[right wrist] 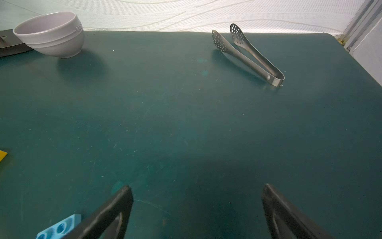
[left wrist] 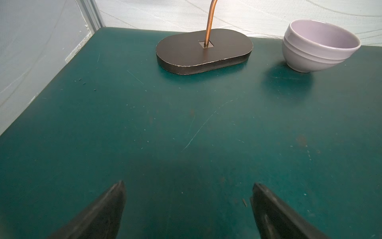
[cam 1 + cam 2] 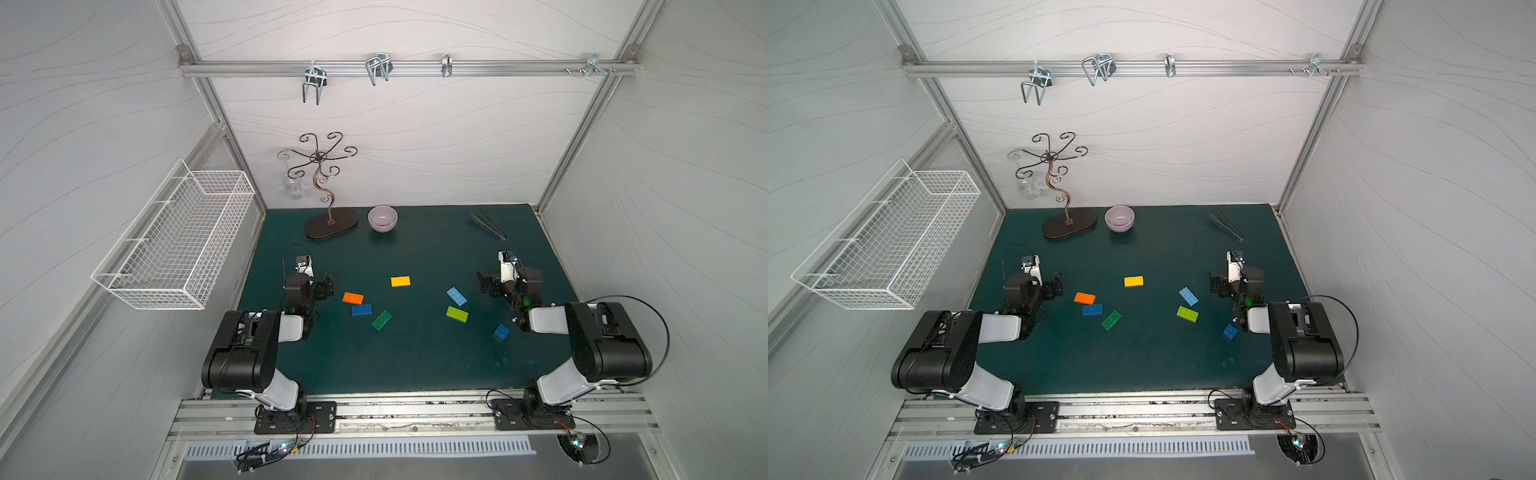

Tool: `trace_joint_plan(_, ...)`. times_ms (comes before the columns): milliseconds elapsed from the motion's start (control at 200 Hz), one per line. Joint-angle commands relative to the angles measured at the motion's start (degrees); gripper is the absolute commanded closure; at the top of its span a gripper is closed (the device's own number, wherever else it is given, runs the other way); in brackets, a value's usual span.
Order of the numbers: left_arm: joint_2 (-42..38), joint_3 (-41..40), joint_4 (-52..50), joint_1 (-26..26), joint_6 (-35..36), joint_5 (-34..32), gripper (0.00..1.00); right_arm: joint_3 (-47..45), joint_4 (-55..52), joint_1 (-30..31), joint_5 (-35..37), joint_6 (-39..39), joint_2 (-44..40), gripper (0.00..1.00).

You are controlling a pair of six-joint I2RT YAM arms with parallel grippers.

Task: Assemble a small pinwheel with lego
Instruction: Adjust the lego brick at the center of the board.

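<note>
- On the green mat (image 3: 415,365), both top views, I count seven lego bricks (image 3: 1133,281), all loose and lying flat, none joined to another yet.
- Left group: orange brick (image 3: 353,298), with the dark blue brick (image 3: 361,310) just beside it on the near side. Can't tell if those two touch.
- The dark green brick (image 3: 381,320) lies angled, just right of the dark blue one with a small gap.
- The yellow brick (image 3: 400,281) sits alone, farther back, near the middle of the mat.
- Right group: light blue brick (image 3: 456,296), angled, and the lime brick (image 3: 457,314) just nearer than it. They lie apart.
- The small square blue brick (image 3: 501,332) sits alone near the right arm's forearm, closest of all to the near edge.
- My left gripper (image 2: 189,184) has its jaws spread wide and holds nothing. The wrist view shows only bare mat between its fingers (image 2: 115,198). It sits left of the orange brick, apart from it.
- My right gripper (image 1: 197,187) is also spread wide and holds nothing, with bare mat between the fingers. It sits right of the light blue brick.
- In the right wrist view a corner of the light blue brick shows just beside one finger; contact unclear. A yellow sliver shows at the frame edge.
- Back of the mat: lilac bowl (image 3: 382,218), upright. The dark oval base of the scrolled metal stand (image 3: 331,223) is just left of it.
- Metal tongs (image 3: 488,224) lie toward the back right corner, well apart from the bricks.
- A white wire basket (image 3: 174,241) hangs on the left wall, and metal hooks (image 3: 314,85) hang on the back rail.
</note>
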Motion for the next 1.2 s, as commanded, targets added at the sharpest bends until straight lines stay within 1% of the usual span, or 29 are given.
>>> trace_joint_plan(0,0.2,1.7,2.4,0.9,0.4,0.6,0.01,0.8,1.0,-0.3,-0.7,0.7,0.5,0.01)
trace_joint_plan(155,-0.3,2.5,2.1,0.9,0.5,0.1,0.01,0.8,1.0,-0.3,-0.7,0.8,0.5,0.01)
trace_joint_plan(200,-2.1,4.6,-3.5,0.9,0.5,0.4,0.01,0.8,1.0,-0.4,-0.6,0.8,0.5,0.01)
trace_joint_plan(250,-3.6,8.9,-11.5,0.9,0.7,0.4,0.01,0.7,1.2,-0.2,0.1,1.3,0.0,0.01)
trace_joint_plan(325,-4.6,15.8,-24.8,0.8,0.3,0.4,0.01,2.3,-4.5,-0.2,-0.9,1.0,-3.5,0.01)
trace_joint_plan(390,-5.5,21.1,-32.0,0.8,-2.5,-0.9,0.01,4.5,-11.4,-0.2,-1.6,0.4,-7.3,0.01)
trace_joint_plan(500,-7.3,29.6,-41.7,0.7,-5.9,-2.0,0.01,7.5,-17.0,0.5,-1.2,0.4,-12.9,0.01)
trace_joint_plan(565,-7.4,37.2,-51.6,0.7,-10.3,-4.3,0.01,10.3,-20.9,1.3,-0.3,1.9,-15.4,0.01)
trace_joint_plan(650,-6.9,46.9,-65.4,0.8,-14.7,-6.6,0.01,16.4,-29.1,2.2,1.4,6.5,-17.8,0.01)
trace_joint_plan(700,-7.8,49.4,-70.9,0.8,-17.4,-6.2,0.01,21.7,-36.5,2.7,4.0,11.8,-18.7,0.01)
trace_joint_plan(730,-9.1,48.9,-71.4,0.9,-18.4,-4.3,0.01,25.5,-42.4,3.1,6.6,15.6,-18.6,0.01)
trace_joint_plan(770,-10.1,47.9,-70.6,1.0,-20.0,0.8,0.01,31.8,-52.3,3.2,9.5,20.7,-18.2,0.01)
trace_joint_plan(810,-10.3,46.8,-69.1,0.6,-20.3,6.3,0.01,38.1,-62.5,3.3,10.6,23.0,-17.5,0.01)
trace_joint_plan(845,-10.2,46.1,-69.2,-0.5,-20.3,8.5,0.01,40.6,-66.2,3.6,11.1,23.7,-17.1,0.01)
trace_joint_plan(870,-9.8,45.9,-70.2,-2.1,-19.1,9.0,0.01,41.2,-67.3,3.7,11.0,24.0,-17.2,0.01)
trace_joint_plan(925,-7.9,46.9,-74.7,-7.2,-14.6,6.1,0.05,41.9,-68.9,3.6,10.6,25.7,-17.5,0.01)
trace_joint_plan(996,-4.4,48.5,-82.7,-14.1,-8.3,4.5,0.15,42.5,-71.1,3.9,8.3,27.8,-17.0,0.01)
trace_joint_plan(1031,-2.9,48.6,-85.9,-17.4,-6.6,3.7,0.20,42.9,-73.1,4.5,7.7,29.0,-16.7,0.01)
trace_joint_plan(1066,-1.7,48.8,-89.2,-20.4,-5.3,3.4,0.24,43.0,-75.4,5.6,8.6,29.6,-16.6,0.01)
trace_joint_plan(1096,-1.0,48.2,-90.6,-22.8,-4.3,3.1,0.29,43.0,-77.4,6.5,9.2,30.5,-16.4,0.01)
trace_joint_plan(1146,-0.4,46.2,-91.3,-26.3,-2.6,2.7,0.33,43.1,-80.1,7.1,6.8,31.5,-15.7,0.01)
trace_joint_plan(1196,0.3,44.3,-91.3,-29.3,0.3,3.7,0.35,43.2,-82.4,7.7,5.1,31.8,-15.2,0.01)
